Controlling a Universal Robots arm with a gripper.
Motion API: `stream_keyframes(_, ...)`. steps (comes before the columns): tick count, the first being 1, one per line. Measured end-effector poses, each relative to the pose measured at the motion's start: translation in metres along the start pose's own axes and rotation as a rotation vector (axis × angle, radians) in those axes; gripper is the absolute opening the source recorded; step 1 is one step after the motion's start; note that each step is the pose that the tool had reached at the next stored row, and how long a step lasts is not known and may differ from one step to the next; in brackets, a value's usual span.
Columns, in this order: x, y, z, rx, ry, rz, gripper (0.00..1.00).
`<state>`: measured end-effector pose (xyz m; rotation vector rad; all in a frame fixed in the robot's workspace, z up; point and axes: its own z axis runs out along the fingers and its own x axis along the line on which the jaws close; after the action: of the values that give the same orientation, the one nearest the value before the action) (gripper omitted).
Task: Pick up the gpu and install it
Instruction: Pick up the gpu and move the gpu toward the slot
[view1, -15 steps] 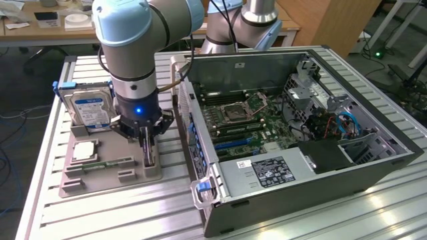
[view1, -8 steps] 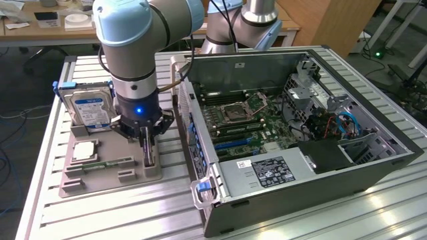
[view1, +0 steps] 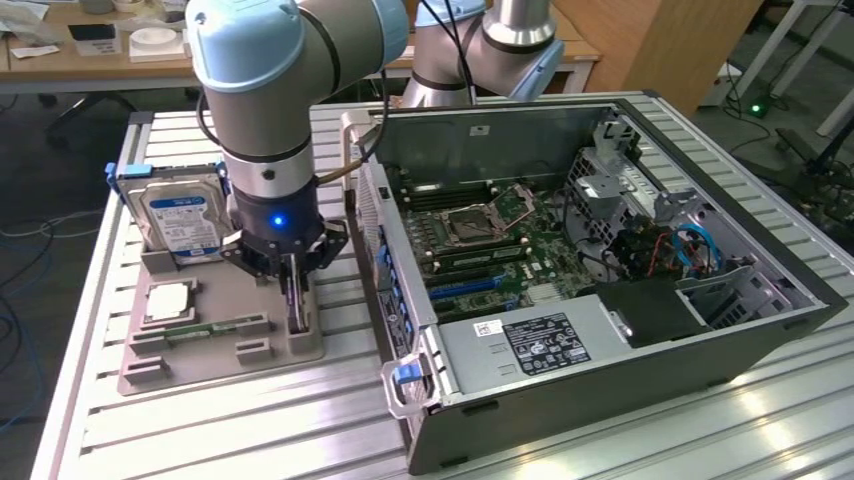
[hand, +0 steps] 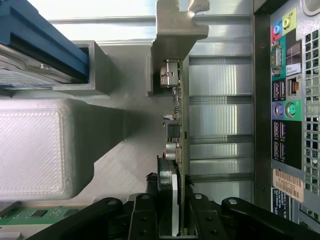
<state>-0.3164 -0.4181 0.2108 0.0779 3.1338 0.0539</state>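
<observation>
gpu (hand: 180, 110) on edge, gripper (hand: 173, 196) astride

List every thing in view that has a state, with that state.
gpu: on edge in the grey holder
gripper: astride the gpu
hard drive: upright in the holder
memory stick: on edge in the holder
computer case: on its side, panel off
</observation>
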Motion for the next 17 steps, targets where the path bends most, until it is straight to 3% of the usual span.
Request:
stream_keyframes(12, 0.0000, 0.0001, -0.0002, 0.0001, -0.0001, 0.000, 0.28)
stream_keyframes(17, 0.0000, 0.0003, -0.0080, 0.0002, 0.0001, 0.000, 0.28)
